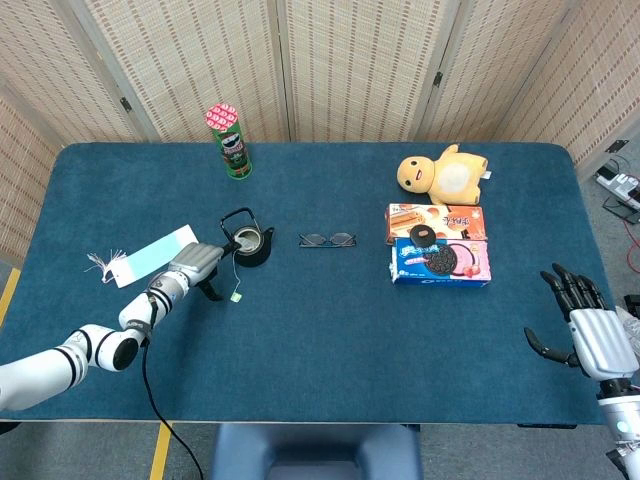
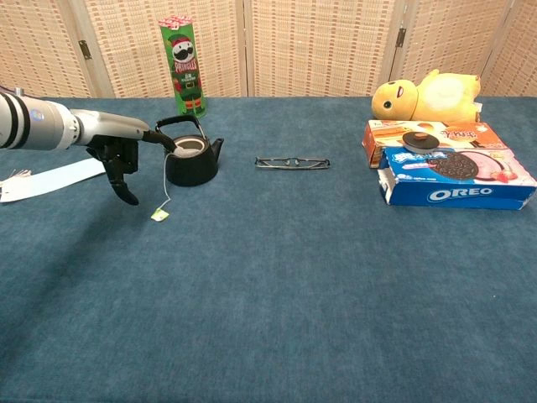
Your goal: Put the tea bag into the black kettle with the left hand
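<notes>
The black kettle [image 1: 250, 243] [image 2: 191, 164] stands upright left of the table's middle. A pale tea bag [image 2: 191, 145] lies in its mouth. Its string hangs down the kettle's left side to a yellow-green tag [image 1: 238, 295] [image 2: 159, 215] on the cloth. My left hand [image 1: 195, 268] [image 2: 117, 151] is just left of the kettle, fingers apart and holding nothing; one finger reaches toward the kettle's rim and the others hang down. My right hand [image 1: 585, 325] rests open near the table's front right corner, seen only in the head view.
A green Pringles can [image 1: 229, 142] [image 2: 184, 67] stands behind the kettle. Glasses [image 1: 327, 239] [image 2: 292, 162] lie to its right. Further right are an Oreo box [image 1: 440, 260], another cookie box and a yellow plush [image 1: 440, 172]. A pale blue card [image 1: 150, 254] [image 2: 50, 180] lies left of my left hand.
</notes>
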`<state>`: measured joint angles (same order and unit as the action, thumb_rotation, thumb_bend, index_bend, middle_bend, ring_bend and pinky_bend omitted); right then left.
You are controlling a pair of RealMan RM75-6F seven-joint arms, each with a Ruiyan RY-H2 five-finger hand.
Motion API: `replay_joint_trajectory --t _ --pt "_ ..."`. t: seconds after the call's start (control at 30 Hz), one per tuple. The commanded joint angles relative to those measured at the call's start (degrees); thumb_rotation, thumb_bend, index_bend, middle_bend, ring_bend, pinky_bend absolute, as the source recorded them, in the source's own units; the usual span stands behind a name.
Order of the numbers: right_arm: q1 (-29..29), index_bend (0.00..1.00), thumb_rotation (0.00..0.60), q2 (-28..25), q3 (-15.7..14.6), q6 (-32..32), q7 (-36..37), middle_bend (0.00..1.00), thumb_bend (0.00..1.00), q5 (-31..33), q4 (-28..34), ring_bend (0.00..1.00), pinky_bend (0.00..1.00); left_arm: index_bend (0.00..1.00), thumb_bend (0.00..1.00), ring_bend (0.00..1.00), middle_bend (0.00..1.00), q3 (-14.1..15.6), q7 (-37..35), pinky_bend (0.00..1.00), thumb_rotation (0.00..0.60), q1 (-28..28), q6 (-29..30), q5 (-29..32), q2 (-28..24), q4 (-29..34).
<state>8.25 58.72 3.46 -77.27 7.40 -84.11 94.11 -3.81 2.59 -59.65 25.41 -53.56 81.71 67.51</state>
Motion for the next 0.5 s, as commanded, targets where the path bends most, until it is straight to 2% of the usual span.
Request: replay_joint_trajectory --t 0.03,0.37,0.5 --pt "0.00 0.00 0.338 0.05 0.06 -0.04 0.00 0.00 0.40 0.11 -0.08 0.00 0.00 0.12 0.19 1.00 1.00 0.01 -0.09 1.00 0.584 -0.16 -0.51 -0.03 0.87 -0.96" --pt "0.28 0.00 0.336 0.15 0.18 0.58 0.14 0.00 0.40 0.71 -0.36 0.00 0.00 0.12 0.19 1.00 1.00 -0.68 -1.37 1.00 0.585 -0.52 -2.15 -1.81 3.64 -4.62" --pt "0.31 0.00 0.340 0.10 0.09 0.73 0.12 0.00 0.40 0.70 -0.34 0.00 0.00 0.12 0.19 1.00 1.00 -2.02 -2.16 1.00 0.585 -0.07 0.04 -3.14 2.98 -3.72"
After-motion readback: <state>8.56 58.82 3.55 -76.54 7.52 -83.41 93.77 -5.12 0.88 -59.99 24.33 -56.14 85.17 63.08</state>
